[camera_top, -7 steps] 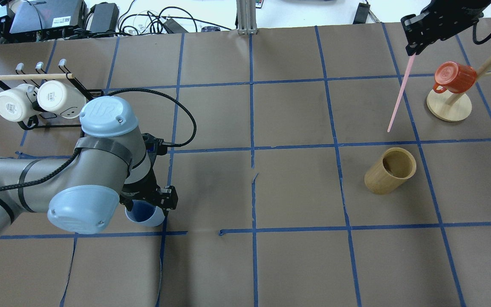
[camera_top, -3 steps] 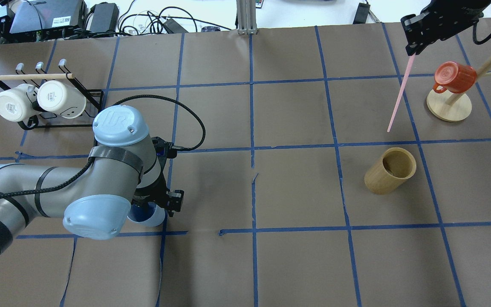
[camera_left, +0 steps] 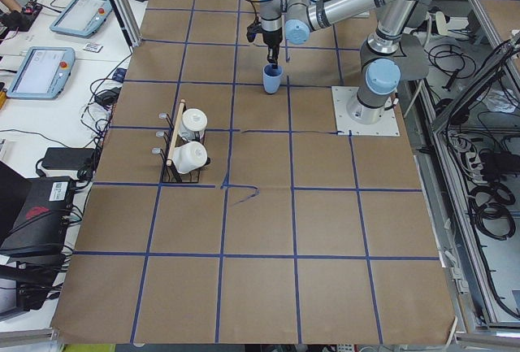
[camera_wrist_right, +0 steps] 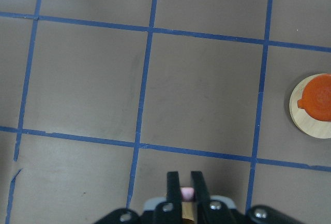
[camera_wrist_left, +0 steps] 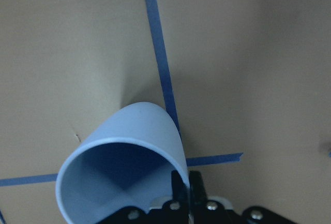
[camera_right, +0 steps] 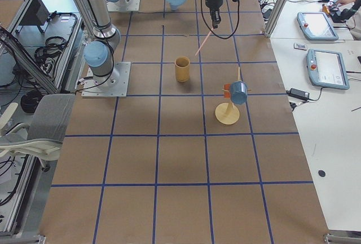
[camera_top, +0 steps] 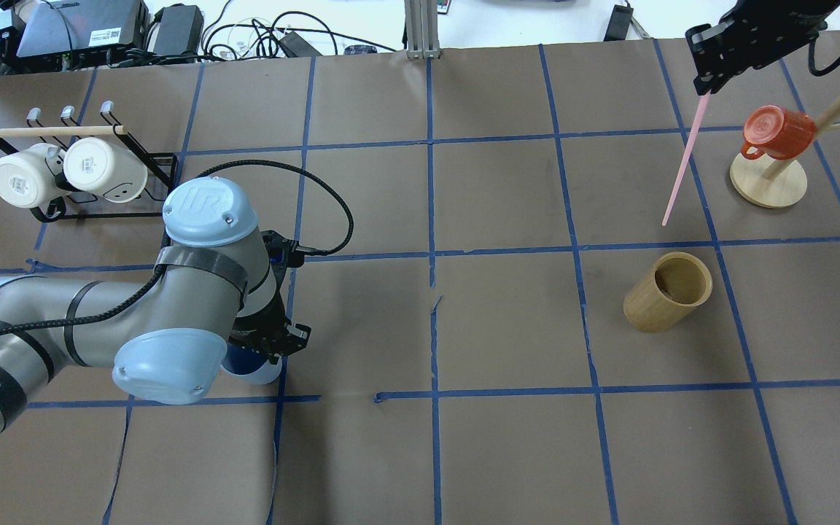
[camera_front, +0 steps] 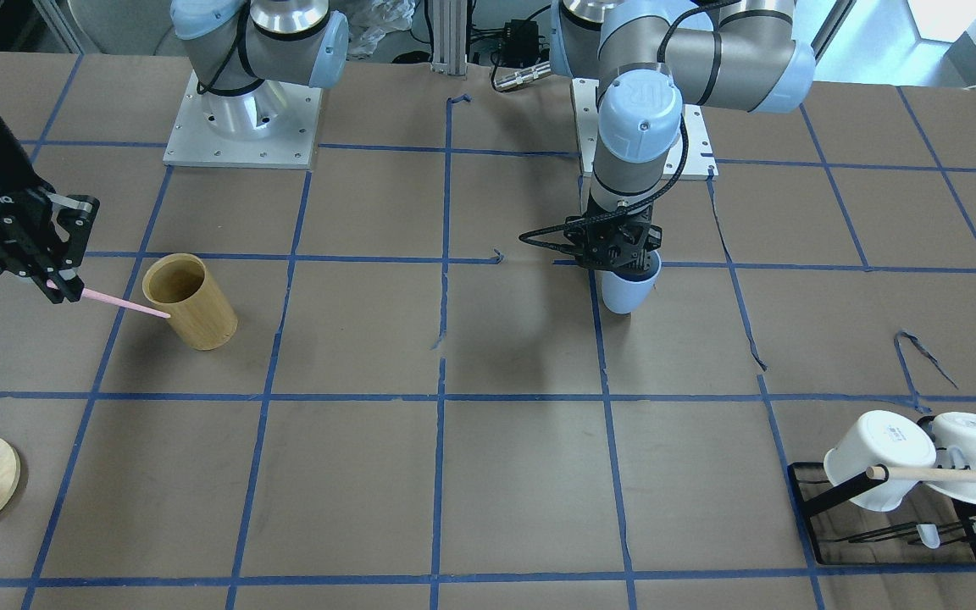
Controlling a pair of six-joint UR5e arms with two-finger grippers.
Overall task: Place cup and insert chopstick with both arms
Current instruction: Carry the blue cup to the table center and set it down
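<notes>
**Both arms hold sth**

L gripper (camera_front: pixel 622 264) is pinched tight on the rim of the blue cup (camera_front: pixel 626 296), one finger in, one out. Cup is mouth up, right by a blue tape line (camera_wrist_left: pixel 158 53) on the table (camera_top: pixel 507 321); can't tell if it touches down. R gripper (camera_top: pixel 703 86) is nearly closed, squeezed on the top end of the pink chopstick (camera_top: pixel 682 160). Stick slants down, tip in the air near the bamboo tube (camera_top: pixel 666 293), not in it.

Blue cup (camera_left: pixel 271 82) just under the left end effector (camera_left: pixel 274 66); two white cups (camera_left: pixel 193 120) on a black rack (camera_left: pixel 171 175), side by side.
</notes>
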